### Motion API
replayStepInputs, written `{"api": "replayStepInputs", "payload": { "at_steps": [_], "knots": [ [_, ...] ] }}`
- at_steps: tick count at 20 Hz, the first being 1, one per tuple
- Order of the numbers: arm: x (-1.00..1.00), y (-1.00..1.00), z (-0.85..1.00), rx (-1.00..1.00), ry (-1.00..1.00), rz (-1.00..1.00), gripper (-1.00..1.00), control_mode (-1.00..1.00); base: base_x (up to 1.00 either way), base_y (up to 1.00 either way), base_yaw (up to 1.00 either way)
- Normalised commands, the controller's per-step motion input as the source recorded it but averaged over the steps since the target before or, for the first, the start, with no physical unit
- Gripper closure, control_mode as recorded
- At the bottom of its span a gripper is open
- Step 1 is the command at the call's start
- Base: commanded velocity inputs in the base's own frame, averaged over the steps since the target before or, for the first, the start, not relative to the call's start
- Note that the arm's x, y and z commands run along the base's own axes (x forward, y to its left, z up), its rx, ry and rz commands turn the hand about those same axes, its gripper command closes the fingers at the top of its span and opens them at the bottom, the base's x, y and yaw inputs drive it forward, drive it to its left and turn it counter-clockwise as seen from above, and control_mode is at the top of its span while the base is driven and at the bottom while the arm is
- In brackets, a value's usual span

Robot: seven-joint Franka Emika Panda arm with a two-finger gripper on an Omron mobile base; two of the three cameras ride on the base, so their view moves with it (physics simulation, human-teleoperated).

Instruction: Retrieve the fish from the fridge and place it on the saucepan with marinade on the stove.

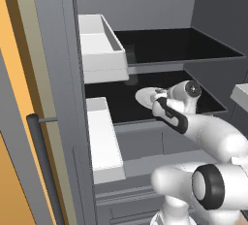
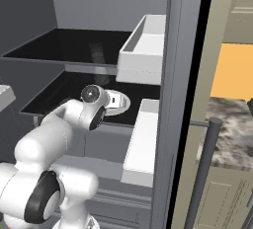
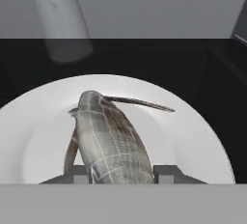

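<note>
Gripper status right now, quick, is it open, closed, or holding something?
Gripper: closed, one finger on each side of the fish on the white plate; holding it.

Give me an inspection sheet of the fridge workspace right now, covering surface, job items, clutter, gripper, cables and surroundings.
Surface: black fridge shelf carrying a round white plate.
Job's things: fish lies on the plate, inside the open fridge.
Clutter: pale cylinder standing behind the plate.
Gripper: gripper is at the plate, its fingertips on either side of the fish; closed on it.
Cables: nothing seen.
Surroundings: white door bins on the open door, grey drawers below the shelf, orange wall beyond.
</note>
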Motion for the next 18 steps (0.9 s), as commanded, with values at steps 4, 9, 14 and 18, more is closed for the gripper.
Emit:
{"api": "replayStepInputs", "payload": {
  "at_steps": [4,9,14,18],
  "knots": [
    [-0.28,0.01,0.50,0.00,0.00,0.00,1.00,-1.00,0.00,0.00,0.00],
    [-0.47,0.01,0.47,0.00,0.02,0.00,1.00,-1.00,0.00,0.00,0.00],
    [-0.62,0.00,0.18,0.00,0.03,0.00,1.00,-1.00,0.00,0.00,0.00],
    [-0.60,0.15,0.00,0.00,0.01,0.00,1.00,-1.00,0.00,0.00,0.00]
  ]
}}
